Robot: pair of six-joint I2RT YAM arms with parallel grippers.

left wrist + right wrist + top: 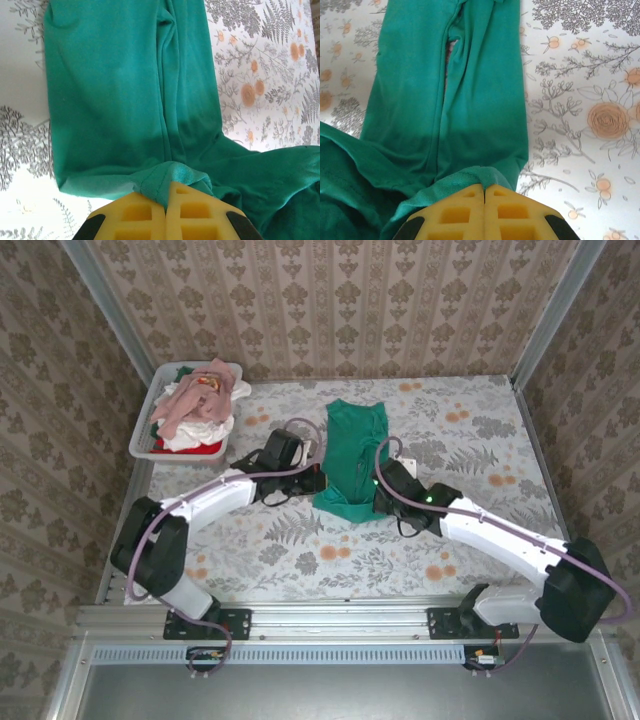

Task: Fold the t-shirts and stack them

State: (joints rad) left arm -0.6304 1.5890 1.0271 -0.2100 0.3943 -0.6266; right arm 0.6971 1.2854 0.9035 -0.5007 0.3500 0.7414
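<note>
Left claw (166,192): my yellow pads (140,215) are pressed together on a pinch of the teal t-shirt (120,100) at its near hem.
Right claw (484,187): pads closed the same way on a fold of that shirt's near edge.
Wrist views: creases, and cloth bunched at my pads.
Top view: the shirt lies lengthwise in the middle of the table (480,440). The other t-shirts (200,405) are heaped in the white tub (142,440) at the far left corner.
Room: bare floral surface to the right and nearer me.
</note>
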